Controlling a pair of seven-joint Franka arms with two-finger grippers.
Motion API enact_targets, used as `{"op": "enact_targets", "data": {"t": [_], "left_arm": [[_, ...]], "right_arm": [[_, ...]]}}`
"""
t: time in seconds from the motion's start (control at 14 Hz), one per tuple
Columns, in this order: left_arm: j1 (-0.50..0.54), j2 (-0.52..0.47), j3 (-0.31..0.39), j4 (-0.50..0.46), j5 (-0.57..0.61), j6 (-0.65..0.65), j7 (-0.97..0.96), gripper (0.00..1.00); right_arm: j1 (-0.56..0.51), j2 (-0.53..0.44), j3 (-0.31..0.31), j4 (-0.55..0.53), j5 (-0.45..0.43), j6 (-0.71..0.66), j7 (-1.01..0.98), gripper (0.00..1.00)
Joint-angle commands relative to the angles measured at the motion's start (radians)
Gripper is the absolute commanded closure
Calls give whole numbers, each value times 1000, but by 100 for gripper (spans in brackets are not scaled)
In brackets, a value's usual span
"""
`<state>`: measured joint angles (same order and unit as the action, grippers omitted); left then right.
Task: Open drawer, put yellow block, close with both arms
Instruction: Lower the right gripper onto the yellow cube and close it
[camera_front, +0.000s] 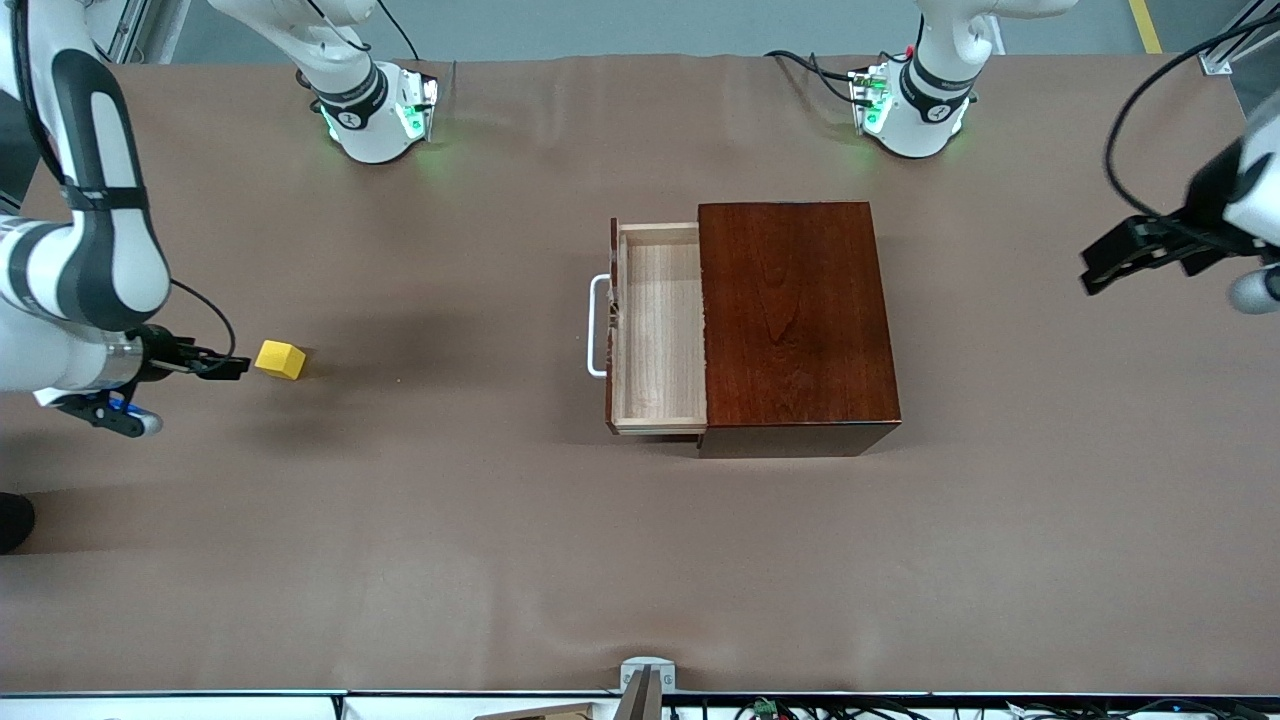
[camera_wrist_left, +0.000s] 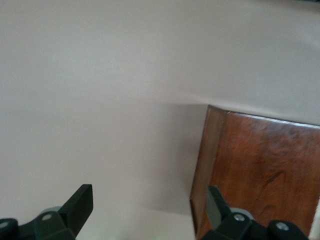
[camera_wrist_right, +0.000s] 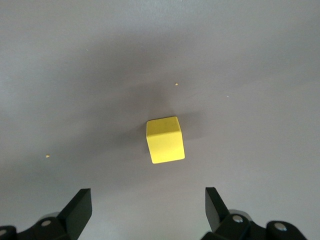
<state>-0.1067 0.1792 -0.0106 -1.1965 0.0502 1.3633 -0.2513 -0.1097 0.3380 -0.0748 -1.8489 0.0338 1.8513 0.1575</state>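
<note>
Before us, brown-covered table (camera_front: 640, 540), mahogany box (camera_front: 795, 325) at our centre, drawer (camera_front: 660, 330) pulled open, yellow block (camera_front: 280, 359) toward the right arm's end.

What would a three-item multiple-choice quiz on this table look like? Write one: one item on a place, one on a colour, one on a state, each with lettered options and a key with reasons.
1. Where is the small bright yellow block?
A. In the drawer
B. On the table toward the right arm's end
C. On top of the box

2. What colour is the U-shaped bar handle on the drawer front?
A. White
B. Black
C. Yellow

3. How does the pale light-wood drawer of the glossy mahogany-coloured box stand?
A. Shut
B. Pulled out, holding the block
C. Pulled out, with nothing in it

Key: B, the block lies on the brown table just off the open right gripper; A, the bar shows white against the dark front; C, the tray's bare wood floor shows. The left gripper, open, moves over the table at its own end.
</note>
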Motion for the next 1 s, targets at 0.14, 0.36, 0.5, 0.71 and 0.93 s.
{"op": "enact_targets", "data": {"t": [0.14, 0.36, 0.5, 0.71, 0.93], "left_arm": [[90, -151, -32, -237, -3, 67, 98, 0], [142, -236, -89, -360, -12, 128, 109, 0], [139, -238, -91, -356, -9, 128, 107, 0], [142, -234, -89, -353, -10, 135, 109, 0], [142, -244, -89, -357, -12, 129, 95, 0]], "right_arm": [[4, -51, 3, -191, -17, 198, -7, 0], [-2, -50, 1, -254, -17, 285, -71, 0], [-7, -47, 1, -292, -17, 366, -105, 0], [5, -47, 1, -349, -18, 452, -108, 0], [-13, -40, 0, -360, -19, 477, -174, 0]]}}
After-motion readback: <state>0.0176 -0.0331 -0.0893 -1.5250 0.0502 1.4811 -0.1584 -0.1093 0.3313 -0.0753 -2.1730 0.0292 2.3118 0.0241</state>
